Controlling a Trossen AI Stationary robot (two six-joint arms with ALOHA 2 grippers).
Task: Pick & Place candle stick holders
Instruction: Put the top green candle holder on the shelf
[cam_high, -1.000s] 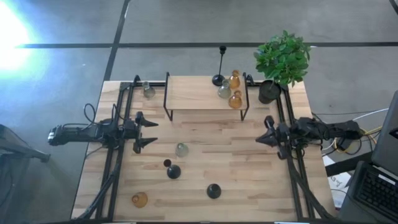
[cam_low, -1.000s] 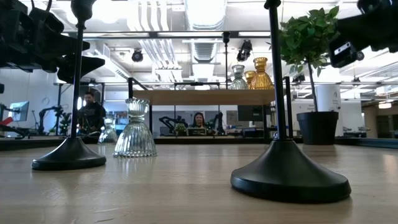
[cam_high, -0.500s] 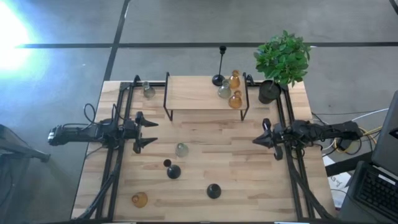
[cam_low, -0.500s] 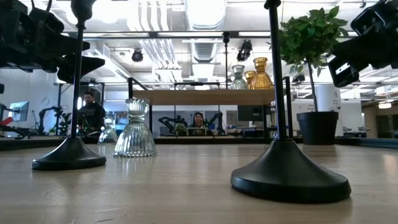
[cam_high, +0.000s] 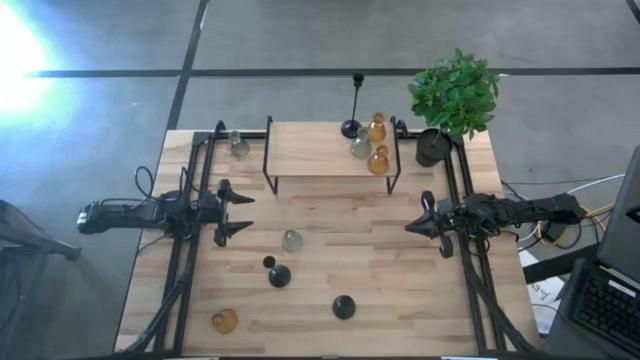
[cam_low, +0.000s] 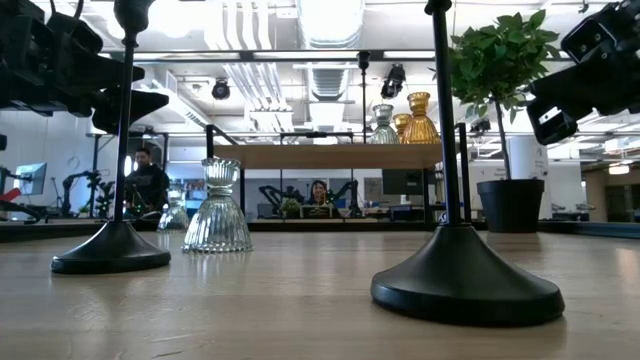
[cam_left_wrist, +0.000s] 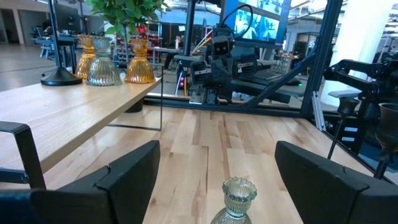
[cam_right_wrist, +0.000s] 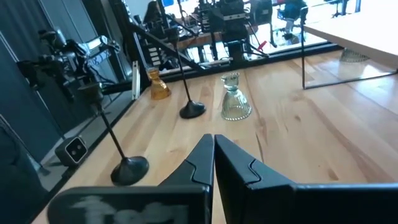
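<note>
Left gripper (cam_high: 232, 212) hangs spread and empty at table's left, right gripper (cam_high: 425, 226) pressed together and empty at right, clear holder (cam_high: 292, 240) plus two black holders (cam_high: 279, 275) mid-table between them, amber holder (cam_high: 225, 321) near front-left corner, stem tops cropped in low view.

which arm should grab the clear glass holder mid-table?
Probably left. The left tool is open and points at the clear glass holder, which sits just ahead between its fingers in the left wrist view. The right tool is shut and farther away.
</note>
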